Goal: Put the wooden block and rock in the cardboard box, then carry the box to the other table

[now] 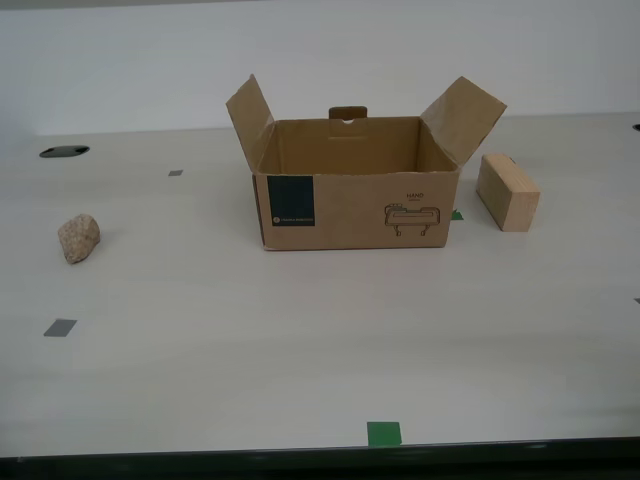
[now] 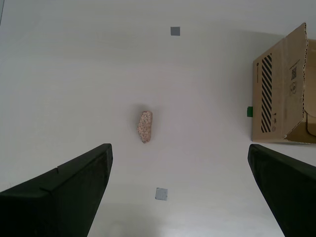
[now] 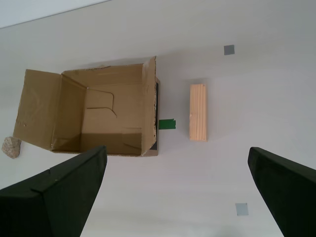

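Cardboard box (image 1: 355, 210) open; rear flap mostly hidden; arms unseen in exterior view.

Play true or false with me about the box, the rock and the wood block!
1. The cardboard box has its flaps open. True.
2. The rock is inside the box. False: it lies on the table, toward the exterior view's left.
3. The wooden block is beside the box, not in it. True.
4. My second gripper holds the rock. False: it is open, above it.
5. The box is full. False: it looks empty.
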Tool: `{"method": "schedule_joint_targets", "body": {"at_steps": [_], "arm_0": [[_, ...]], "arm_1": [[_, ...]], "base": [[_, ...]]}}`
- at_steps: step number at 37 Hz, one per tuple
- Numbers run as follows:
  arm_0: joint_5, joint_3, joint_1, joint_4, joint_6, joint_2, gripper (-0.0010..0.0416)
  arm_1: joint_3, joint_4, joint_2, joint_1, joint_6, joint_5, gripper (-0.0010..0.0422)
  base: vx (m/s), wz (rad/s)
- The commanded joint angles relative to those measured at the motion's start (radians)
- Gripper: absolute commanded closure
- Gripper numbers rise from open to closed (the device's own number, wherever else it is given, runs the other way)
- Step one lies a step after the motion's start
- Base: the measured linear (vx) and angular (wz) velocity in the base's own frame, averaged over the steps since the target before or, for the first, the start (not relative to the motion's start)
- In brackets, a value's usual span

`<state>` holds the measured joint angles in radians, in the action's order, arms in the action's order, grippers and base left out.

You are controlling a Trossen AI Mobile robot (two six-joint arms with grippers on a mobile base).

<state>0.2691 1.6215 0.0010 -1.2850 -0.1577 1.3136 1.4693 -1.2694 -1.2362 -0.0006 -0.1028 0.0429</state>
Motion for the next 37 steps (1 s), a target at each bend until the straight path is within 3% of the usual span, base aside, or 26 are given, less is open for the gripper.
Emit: {"method": "schedule_joint_targets", "body": {"at_steps": [1,6,37], "arm_0": [[0.003,0.000,0.001,-0.004,0.020,0.000,0.0005],[0.003,0.000,0.001,-0.004,0.053,0.000,0.0009],[0.001,0.001,0.001,0.007,0.050,0.000,0.0016]], "arm_1": [[0.001,0.000,0.000,0.000,-0.002,0.002,0.0037],[0.001,0.000,0.000,0.000,-0.002,0.002,0.0037],[0.001,0.000,0.000,0.000,-0.002,0.002,0.0037]], "base": [[0.000,0.000],[0.000,0.000],[0.000,0.000]]}}
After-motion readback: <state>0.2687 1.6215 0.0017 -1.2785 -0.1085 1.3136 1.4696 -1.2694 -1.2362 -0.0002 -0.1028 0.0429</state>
